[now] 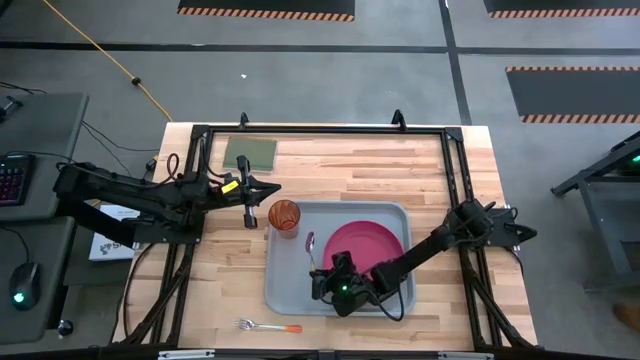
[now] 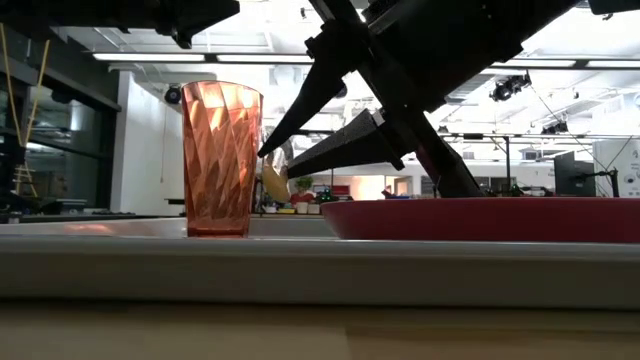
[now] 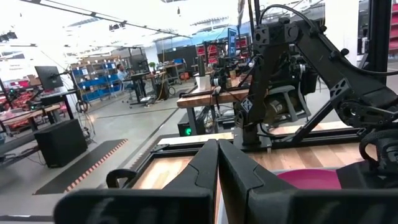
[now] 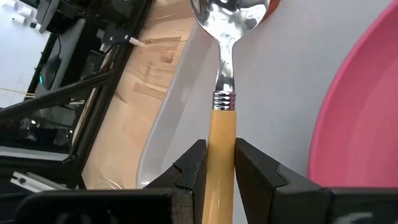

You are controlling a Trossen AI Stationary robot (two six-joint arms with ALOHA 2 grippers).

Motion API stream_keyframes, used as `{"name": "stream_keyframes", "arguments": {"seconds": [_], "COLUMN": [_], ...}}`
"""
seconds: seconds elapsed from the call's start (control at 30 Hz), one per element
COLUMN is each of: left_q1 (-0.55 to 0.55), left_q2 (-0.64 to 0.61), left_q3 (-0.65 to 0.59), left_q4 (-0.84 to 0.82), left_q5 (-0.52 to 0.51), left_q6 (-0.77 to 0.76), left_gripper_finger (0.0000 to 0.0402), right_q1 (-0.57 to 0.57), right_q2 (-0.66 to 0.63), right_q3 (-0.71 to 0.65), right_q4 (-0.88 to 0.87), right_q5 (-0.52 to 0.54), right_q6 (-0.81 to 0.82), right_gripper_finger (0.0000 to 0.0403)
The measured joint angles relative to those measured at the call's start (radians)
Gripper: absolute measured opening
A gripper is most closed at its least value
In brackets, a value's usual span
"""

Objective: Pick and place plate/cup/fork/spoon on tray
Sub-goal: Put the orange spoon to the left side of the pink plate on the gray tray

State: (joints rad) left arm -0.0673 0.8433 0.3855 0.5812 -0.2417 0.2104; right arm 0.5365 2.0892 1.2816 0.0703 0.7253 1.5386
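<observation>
The grey-blue tray (image 1: 290,290) lies mid-table. The magenta plate (image 1: 368,243) rests flat in it, and the orange cup (image 1: 285,215) stands upright in its far left corner. My right gripper (image 1: 320,278) is over the tray's near part, shut on the spoon (image 1: 310,248), whose bowl (image 4: 230,15) points toward the far edge. The fork (image 1: 268,326) lies on the table near the front edge. My left gripper (image 1: 270,187) is shut and empty, raised just beyond the cup's far left side. My right gripper pinches the spoon's yellow handle (image 4: 221,140) between its two fingers, one on each side, a little behind the metal collar. The fingers (image 2: 300,130) slant down from the table's near right, and the handle runs out ahead of them. I cannot tell whether the bowl rests on the tray floor.
A flat green square pad (image 1: 250,153) lies at the table's far left. A black frame (image 1: 320,130) runs around the table's edges. Bare wood shows left of the tray and along the far side.
</observation>
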Motion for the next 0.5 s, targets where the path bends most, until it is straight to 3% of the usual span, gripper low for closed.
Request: {"name": "stream_keyframes", "arguments": {"seconds": [0.5], "left_q1": [0.0], "left_q2": [0.0], "left_q3": [0.0], "left_q4": [0.0], "left_q5": [0.0], "left_q6": [0.0], "left_gripper_finger": [0.0003], "right_q1": [-0.021], "right_q2": [0.0], "right_q3": [0.0], "right_q4": [-0.028], "right_q5": [-0.01], "right_q6": [-0.002], "right_gripper_finger": [0.0068]}}
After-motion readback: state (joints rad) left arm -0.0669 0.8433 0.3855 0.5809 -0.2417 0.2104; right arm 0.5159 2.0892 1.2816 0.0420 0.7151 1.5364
